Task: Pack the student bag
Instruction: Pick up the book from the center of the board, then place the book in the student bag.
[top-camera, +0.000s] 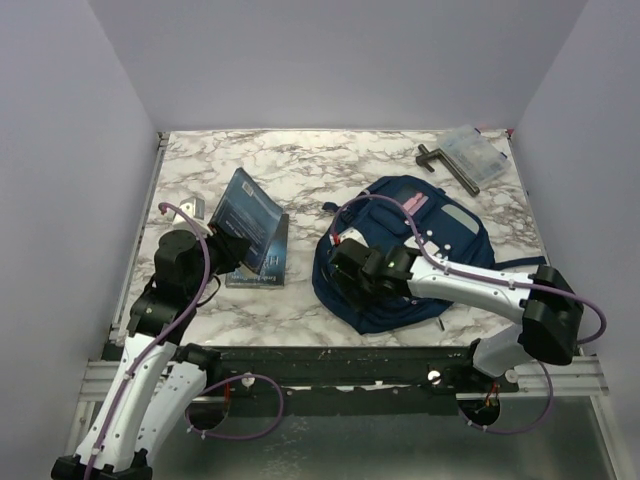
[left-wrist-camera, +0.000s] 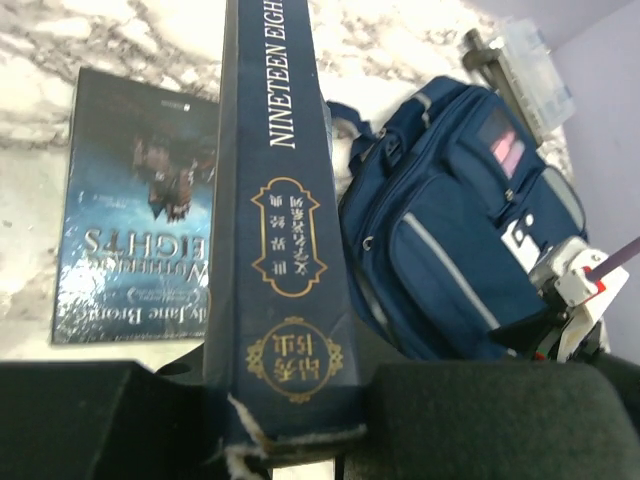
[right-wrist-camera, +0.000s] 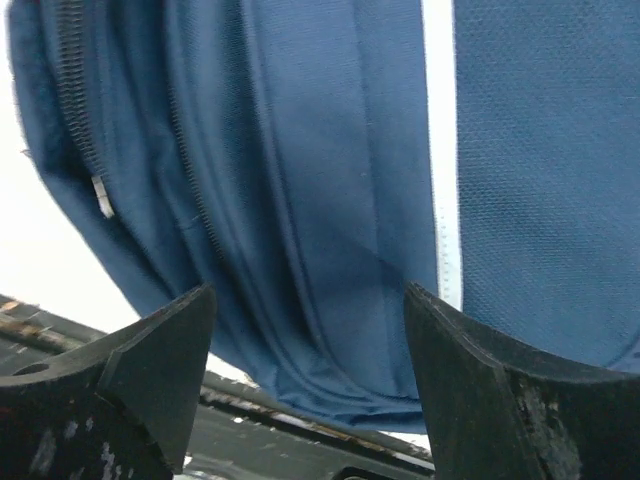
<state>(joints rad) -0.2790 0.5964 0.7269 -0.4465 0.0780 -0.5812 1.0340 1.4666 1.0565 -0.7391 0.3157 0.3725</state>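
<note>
- The left claw (left-wrist-camera: 290, 425) was clamped on the frayed lower end of a navy book (left-wrist-camera: 285, 250), which stood on edge with its spine to the wrist camera.
- Beneath it a second book (left-wrist-camera: 135, 210) lay flat on the surface (top-camera: 330, 165), its cover up.
- The backpack (top-camera: 450, 240) lay front side up on the right half of the surface, its lower edge close to the dark rail (top-camera: 350, 365) at the near side.
- The right claw (right-wrist-camera: 308, 300) hung over that lower edge with its jaws spread wide and nothing between them; folds of blue cloth and a zip (right-wrist-camera: 90, 120) ran just past the fingertips.
- Risk: gripped only at one end, the tall book looked likely to swing or slip once carried across.
- Risk: with nothing holding the cloth, the mouth of the backpack might stay slack, and a book corner could catch on a fold or on the zip. Whether the main pocket was unzipped could not be told.
- Risk: a push from the book might shove the backpack toward the rail, since it already sat near that edge.
- The surface was white marble pattern with grey veins, and a clear plastic box (top-camera: 472, 152) and a dark T-shaped tool (top-camera: 447, 165) lay side by side at its far right corner.
- Plain pale walls closed in the left, right and far sides.
</note>
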